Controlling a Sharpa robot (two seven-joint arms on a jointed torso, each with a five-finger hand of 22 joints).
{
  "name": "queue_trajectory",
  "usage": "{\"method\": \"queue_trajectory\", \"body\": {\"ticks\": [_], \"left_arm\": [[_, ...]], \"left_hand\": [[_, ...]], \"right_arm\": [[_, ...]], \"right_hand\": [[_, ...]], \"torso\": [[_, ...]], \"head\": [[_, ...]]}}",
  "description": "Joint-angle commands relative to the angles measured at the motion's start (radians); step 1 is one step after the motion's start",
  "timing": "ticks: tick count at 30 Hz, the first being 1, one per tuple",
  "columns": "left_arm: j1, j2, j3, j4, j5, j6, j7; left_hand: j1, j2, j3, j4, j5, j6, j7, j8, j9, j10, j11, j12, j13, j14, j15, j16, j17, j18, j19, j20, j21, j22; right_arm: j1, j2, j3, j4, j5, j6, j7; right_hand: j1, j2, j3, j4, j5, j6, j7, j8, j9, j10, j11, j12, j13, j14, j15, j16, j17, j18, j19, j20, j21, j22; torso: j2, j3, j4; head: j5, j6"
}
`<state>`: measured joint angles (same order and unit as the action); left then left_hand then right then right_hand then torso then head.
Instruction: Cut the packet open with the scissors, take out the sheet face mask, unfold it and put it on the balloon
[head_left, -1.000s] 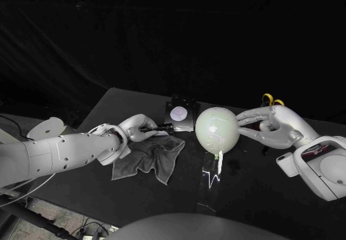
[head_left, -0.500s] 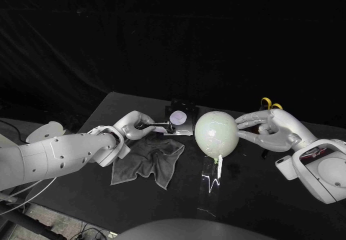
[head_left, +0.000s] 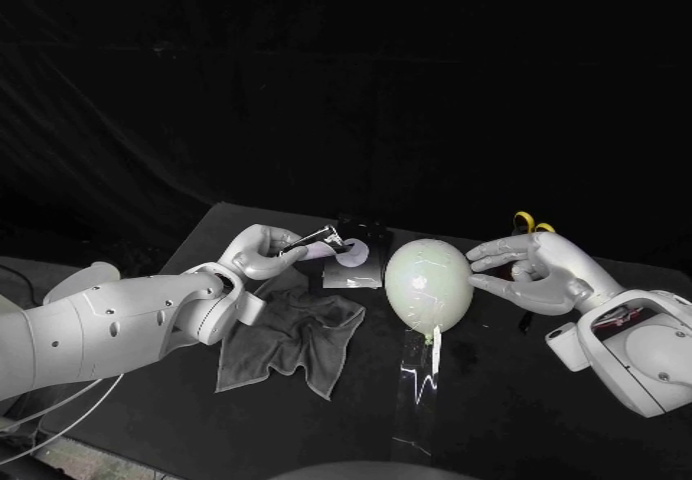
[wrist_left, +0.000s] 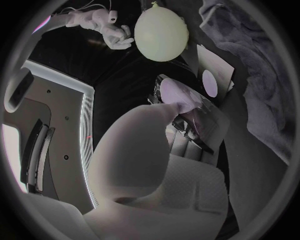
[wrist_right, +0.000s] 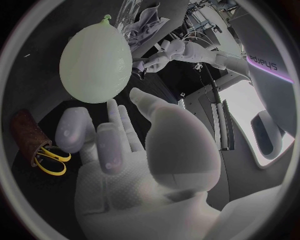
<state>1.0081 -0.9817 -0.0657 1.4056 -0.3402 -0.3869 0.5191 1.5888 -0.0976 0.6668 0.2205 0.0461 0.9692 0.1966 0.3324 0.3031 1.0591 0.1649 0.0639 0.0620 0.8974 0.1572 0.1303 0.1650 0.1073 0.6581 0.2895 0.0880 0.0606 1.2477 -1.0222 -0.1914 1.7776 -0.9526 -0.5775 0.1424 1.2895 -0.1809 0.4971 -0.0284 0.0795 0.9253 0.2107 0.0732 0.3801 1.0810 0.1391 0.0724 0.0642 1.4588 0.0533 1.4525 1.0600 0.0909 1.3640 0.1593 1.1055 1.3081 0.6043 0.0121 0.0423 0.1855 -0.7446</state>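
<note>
My left hand (head_left: 277, 250) pinches the silvery face mask packet (head_left: 346, 262) by one edge and holds it well above the table; the left wrist view shows the packet (wrist_left: 199, 107) in front of that hand (wrist_left: 153, 150). The pale balloon (head_left: 426, 283) stands knot-down in the middle of the table. My right hand (head_left: 534, 270) is at the balloon's right side, fingers spread, fingertips against it. In the right wrist view the balloon (wrist_right: 95, 62) lies just beyond that hand (wrist_right: 137, 160). Yellow-handled scissors (head_left: 531, 222) stand behind the right hand.
A grey cloth (head_left: 296, 335) lies crumpled on the black table (head_left: 490, 400) below my left hand. The scissors (wrist_right: 49, 161) sit in a brown holder (wrist_right: 26, 131) near the table's far right edge. A thin strip (head_left: 436, 340) hangs down from the balloon's knot.
The camera has shifted. My left hand has lifted with the packet, away from the cloth. The right hand stays at the balloon's side.
</note>
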Motion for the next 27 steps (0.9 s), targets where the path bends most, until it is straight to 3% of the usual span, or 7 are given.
{"method": "queue_trajectory", "body": {"ticks": [1,7,21,22,24,26,27], "left_arm": [[0.009,0.003,0.005,0.012,0.191,0.133,0.049],[0.034,0.018,0.009,0.028,0.284,0.224,0.042],[0.086,0.083,0.011,0.011,0.336,0.266,0.03],[0.087,0.089,0.012,0.007,0.337,0.268,0.029],[0.089,0.099,0.012,0.001,0.337,0.27,0.028],[0.091,0.109,0.012,-0.006,0.335,0.27,0.028],[0.092,0.112,0.012,-0.008,0.333,0.27,0.027]], "left_hand": [[-0.012,0.0,0.0,-0.006,0.001,-0.001,-0.007,0.008,0.03,0.007,-0.001,-0.001,0.0,0.006,-0.001,-0.005,0.0,-0.009,0.011,0.001,0.002,0.002],[-0.025,0.007,-0.004,-0.022,0.0,-0.008,-0.004,0.014,0.038,0.014,-0.002,0.0,0.0,0.011,-0.003,-0.003,0.002,-0.01,0.017,0.001,0.0,0.002],[-0.064,0.032,-0.025,-0.077,0.001,-0.02,-0.016,0.035,0.063,0.134,-0.033,0.026,0.005,0.112,-0.038,0.055,0.035,0.033,0.163,-0.006,0.053,0.024],[-0.064,0.032,-0.025,-0.077,0.001,-0.02,-0.016,0.035,0.063,0.134,-0.033,0.026,0.005,0.112,-0.038,0.055,0.035,0.033,0.163,-0.006,0.053,0.024],[-0.066,0.034,-0.025,-0.078,0.001,-0.02,-0.016,0.035,0.063,0.135,-0.033,0.025,0.005,0.113,-0.039,0.055,0.036,0.034,0.164,-0.006,0.053,0.024],[-0.067,0.035,-0.026,-0.078,0.001,-0.02,-0.017,0.035,0.064,0.136,-0.033,0.024,0.004,0.113,-0.039,0.056,0.036,0.035,0.165,-0.006,0.054,0.025],[-0.067,0.035,-0.026,-0.078,0.001,-0.02,-0.017,0.035,0.064,0.136,-0.033,0.024,0.004,0.113,-0.039,0.056,0.036,0.035,0.165,-0.006,0.054,0.025]], "right_arm": [[0.007,0.006,0.001,-0.007,0.031,0.004,0.018],[0.051,0.042,0.003,-0.055,0.073,0.009,0.02],[0.174,0.177,0.009,-0.191,0.122,0.061,-0.021],[0.181,0.191,0.01,-0.202,0.121,0.065,-0.027],[0.191,0.212,0.011,-0.219,0.114,0.068,-0.04],[0.199,0.236,0.013,-0.233,0.094,0.067,-0.059],[0.202,0.246,0.014,-0.238,0.081,0.066,-0.069]], "right_hand": [[0.0,0.012,0.003,0.008,0.007,0.016,-0.003,0.008,0.0,0.014,-0.003,0.007,0.001,0.003,-0.001,0.004,0.005,0.004,-0.002,-0.005,0.008,0.127],[0.0,0.021,0.016,0.024,0.007,0.04,-0.018,0.018,0.001,0.067,-0.02,0.025,0.005,0.008,-0.014,0.006,0.02,0.0,0.01,-0.015,0.027,0.133],[0.007,0.022,0.002,0.041,0.002,0.105,-0.081,0.051,0.016,0.334,-0.099,0.195,0.123,0.034,-0.081,0.026,0.106,-0.022,0.065,-0.074,0.14,0.17],[0.007,0.017,-0.009,0.04,0.002,0.115,-0.088,0.058,0.019,0.362,-0.109,0.24,0.16,0.036,-0.087,0.028,0.112,-0.028,0.077,-0.08,0.165,0.178],[0.01,0.015,-0.035,0.044,0.019,0.121,-0.1,0.063,0.027,0.355,-0.12,0.662,0.604,0.055,-0.105,0.051,0.188,-0.04,0.1,-0.091,0.216,0.194],[-0.001,0.023,-0.039,0.056,0.018,0.115,-0.096,0.061,0.027,0.366,-0.116,0.778,0.726,0.059,-0.095,0.058,0.219,-0.042,0.105,-0.095,0.228,0.197],[0.008,0.035,-0.039,0.063,0.075,0.118,-0.102,0.066,0.034,0.339,-0.12,0.986,0.947,0.069,-0.099,0.073,0.276,-0.047,0.112,-0.082,0.247,0.201]], "torso": [[-0.002,-0.0004,-0.0013],[-0.002,0.0004,-0.0015],[0.001,0.0024,-0.0027],[0.001,0.0025,-0.0019],[0.001,0.0026,-0.002],[0.002,0.0028,-0.0019],[0.002,0.0031,-0.0016]], "head": [[-0.007,0.024],[-0.024,0.081],[-0.065,0.132],[-0.069,0.134],[-0.078,0.14],[-0.085,0.146],[-0.087,0.147]]}}
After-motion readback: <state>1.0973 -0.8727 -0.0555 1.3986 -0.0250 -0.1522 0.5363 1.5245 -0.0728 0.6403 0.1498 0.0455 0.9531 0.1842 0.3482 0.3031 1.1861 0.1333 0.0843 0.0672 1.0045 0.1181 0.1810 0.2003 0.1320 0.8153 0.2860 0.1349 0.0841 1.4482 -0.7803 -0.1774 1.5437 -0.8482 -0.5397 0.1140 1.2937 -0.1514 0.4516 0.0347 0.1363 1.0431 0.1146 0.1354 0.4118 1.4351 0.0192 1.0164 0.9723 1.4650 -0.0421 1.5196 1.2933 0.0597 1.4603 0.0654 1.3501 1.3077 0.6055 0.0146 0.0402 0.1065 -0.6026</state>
